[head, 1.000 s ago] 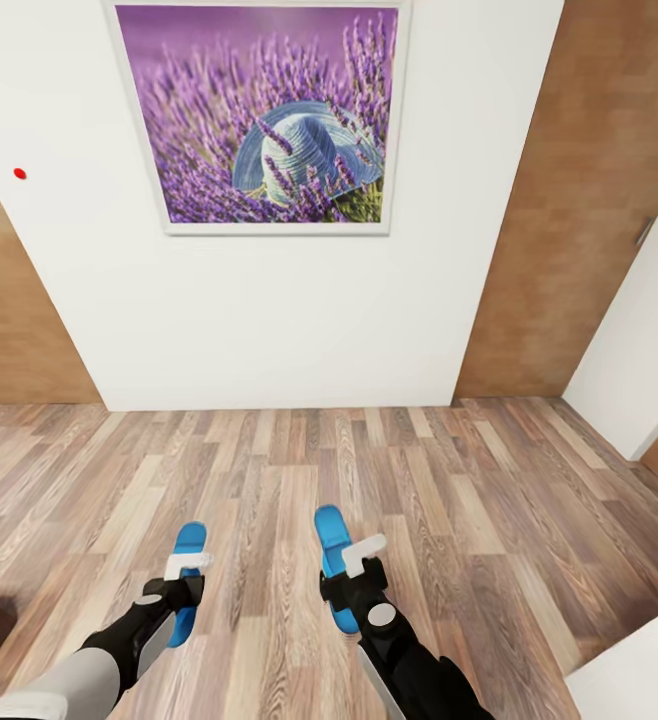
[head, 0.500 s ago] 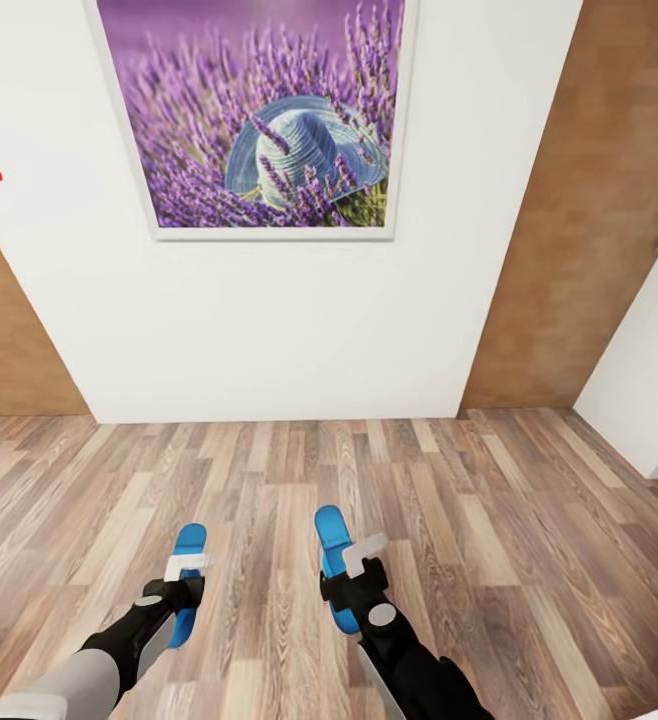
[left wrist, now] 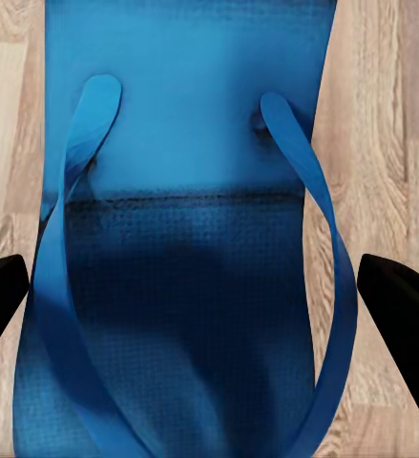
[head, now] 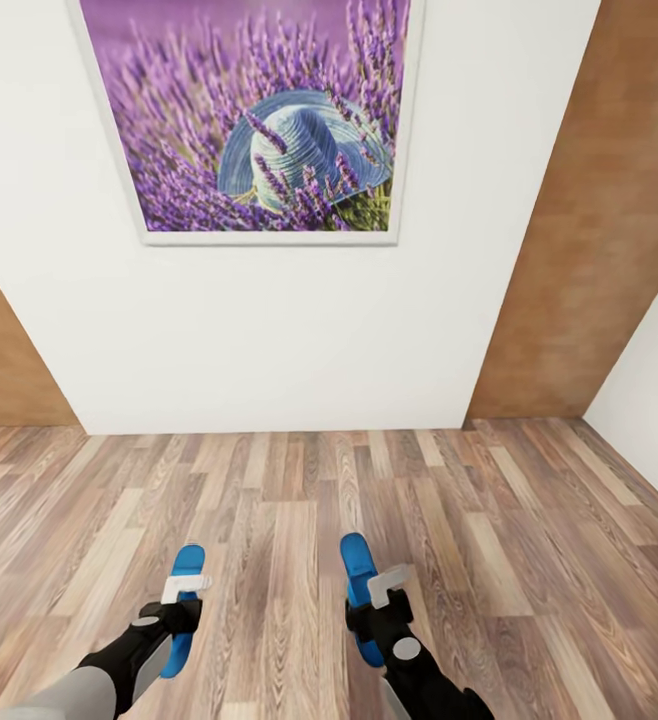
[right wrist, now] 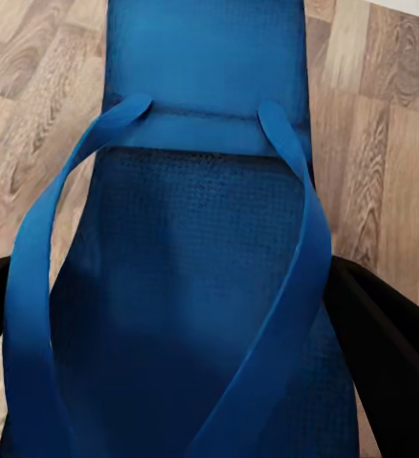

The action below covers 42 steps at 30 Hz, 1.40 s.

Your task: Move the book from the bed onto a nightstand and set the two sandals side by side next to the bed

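**Carrying both sandals, facing a wall with no bed in sight**

Holding a sandal in each arm, you had the left gripper (head: 182, 605) closed on the left sandal (head: 182, 600) and the right gripper (head: 382, 612) closed on the right sandal (head: 362, 590), both blue soles pointing forward above the wood-plank floor (head: 529, 560). In each wrist view the dark fingers (left wrist: 400, 305) sat against the outer sides of the straps, holding the sandal there, with the strap loops arching between them; the same held on the right sole (right wrist: 209, 286).

Ahead of you stood a white wall (head: 269, 330) with a lavender picture (head: 249, 120).

Judging by how flat the soles stayed while held near the middle by the straps, they were probably light and fairly stiff, foam-like, so little squeeze was needed. Your hold across the strap loops looked sound; the thin straps stood bowed out between the fingers. A smooth strap could slip if an arm swung hard, so gentle turns suited this carry.
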Motion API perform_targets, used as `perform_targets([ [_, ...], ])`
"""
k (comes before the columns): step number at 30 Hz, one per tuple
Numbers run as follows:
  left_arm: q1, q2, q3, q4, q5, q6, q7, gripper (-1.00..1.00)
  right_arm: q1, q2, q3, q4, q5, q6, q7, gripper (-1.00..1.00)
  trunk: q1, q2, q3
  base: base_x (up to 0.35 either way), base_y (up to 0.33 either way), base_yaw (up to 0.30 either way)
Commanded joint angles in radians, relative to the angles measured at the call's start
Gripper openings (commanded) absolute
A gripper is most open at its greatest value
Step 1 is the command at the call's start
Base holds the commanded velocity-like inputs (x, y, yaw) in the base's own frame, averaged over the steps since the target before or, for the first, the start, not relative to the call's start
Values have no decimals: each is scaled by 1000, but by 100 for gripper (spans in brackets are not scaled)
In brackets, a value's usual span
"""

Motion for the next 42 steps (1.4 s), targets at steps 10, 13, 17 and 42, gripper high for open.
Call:
perform_targets([
  [10,107,-4,-6,9,16,3,7,-100,5,-7,-19,151,-6,-47,-5,-100,1,-1,-1,266,0,0],
  [13,132,-9,-3,10,17,4,9,-100,6,-6,-20,177,-6,-49,-5,-100,1,-1,-1,113,0,0],
  [17,171,-27,1,9,20,3,7,-100,6,-3,-19,218,-6,-50,-4,-100,1,-1,-1,48,0,0],
  [42,229,-51,10,9,26,-76,6,-100,6,-11,-80,448,-5,-125,2,-100,-72,132,59,4,0,0],
])
